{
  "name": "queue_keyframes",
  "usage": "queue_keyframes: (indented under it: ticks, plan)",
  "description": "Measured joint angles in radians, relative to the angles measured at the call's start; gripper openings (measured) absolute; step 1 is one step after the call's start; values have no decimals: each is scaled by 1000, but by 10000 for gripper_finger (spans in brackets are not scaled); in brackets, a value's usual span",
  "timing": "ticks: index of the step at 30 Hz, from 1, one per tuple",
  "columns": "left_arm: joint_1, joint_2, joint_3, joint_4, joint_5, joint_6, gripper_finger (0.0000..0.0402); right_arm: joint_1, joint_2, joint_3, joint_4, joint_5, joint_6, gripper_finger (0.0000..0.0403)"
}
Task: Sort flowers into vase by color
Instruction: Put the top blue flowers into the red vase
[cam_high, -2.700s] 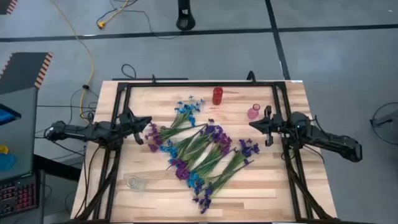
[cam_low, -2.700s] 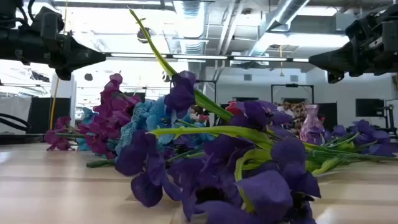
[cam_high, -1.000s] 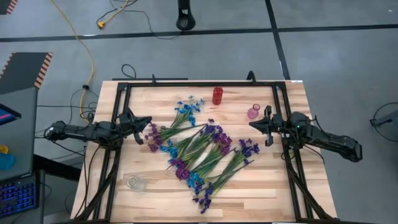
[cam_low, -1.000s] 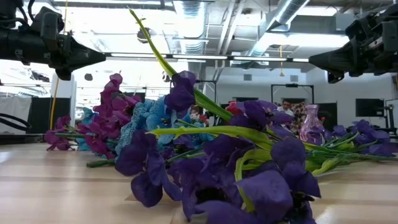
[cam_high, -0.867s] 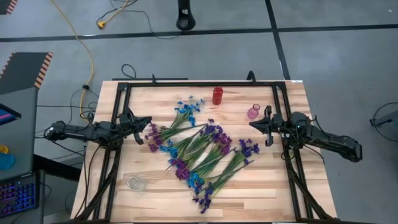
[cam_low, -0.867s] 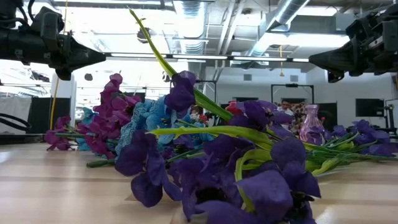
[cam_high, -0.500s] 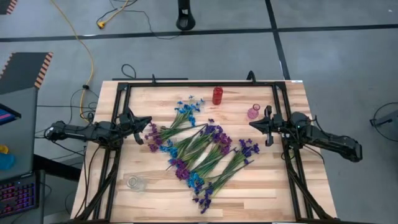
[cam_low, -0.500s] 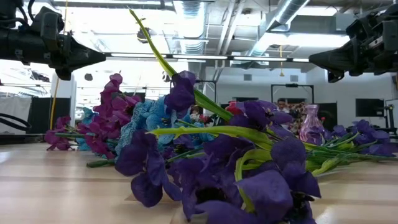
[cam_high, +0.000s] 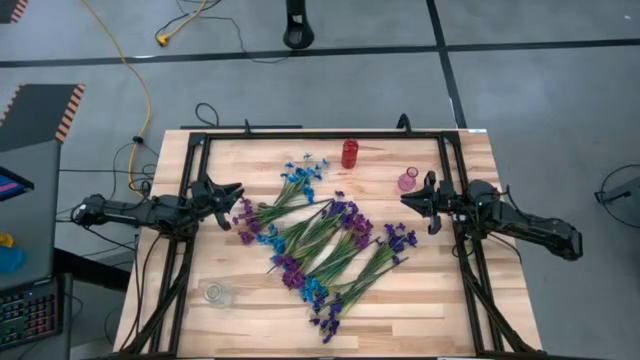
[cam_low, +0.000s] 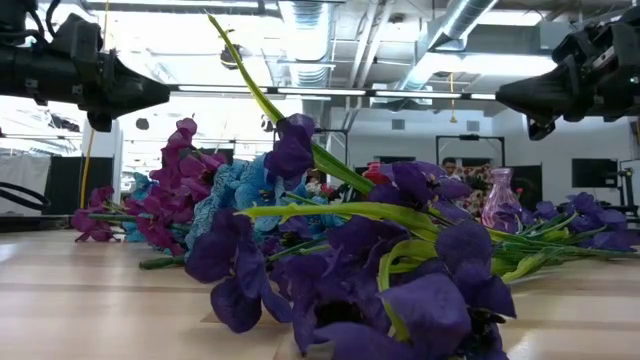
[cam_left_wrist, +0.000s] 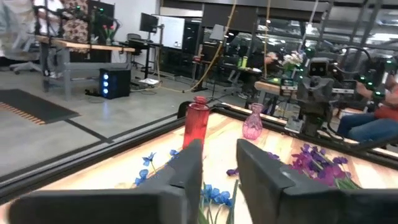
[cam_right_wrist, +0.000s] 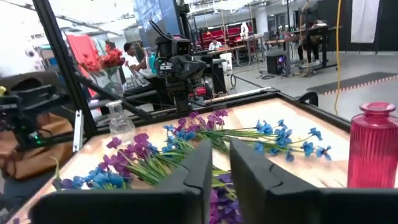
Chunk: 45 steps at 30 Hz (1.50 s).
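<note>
both hands hover empty, fingers slightly parted: left hand (cam_high: 234, 190), right hand (cam_high: 407, 200). the flowers (cam_high: 325, 245) (blue, magenta, violet) lie mixed across the desk (cam_high: 440, 300).

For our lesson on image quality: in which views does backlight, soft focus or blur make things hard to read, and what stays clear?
Low view: bright ceiling lights behind leave both arms as dark silhouettes; the nearest violet flowers are soft, too close to the lens. Left wrist view: the left gripper looms blurred, while the red vase reads clearly. High view: evenly lit, little shadow on the wooden table.
</note>
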Motion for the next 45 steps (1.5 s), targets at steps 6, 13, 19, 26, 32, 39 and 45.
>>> queue_keyframes:
  ticks: [6,13,19,26,32,39,45]
  plan:
    - [0,0,0,1,-20,-52,190,0,0,0,2,13,19,169]
    - [0,0,0,16,43,-89,255,0,0,2,2,103,18,243]
    - [0,41,0,117,47,-106,251,0,0,2,2,124,11,252]
    - [0,225,42,242,8,-67,249,0,0,2,2,124,10,253]
    - [33,483,190,217,-11,-67,249,0,0,2,1,125,8,253]
    - [129,778,418,-44,74,-132,249,0,0,3,0,126,8,253]
    - [237,986,598,-296,197,-148,248,0,0,4,-1,126,8,253]
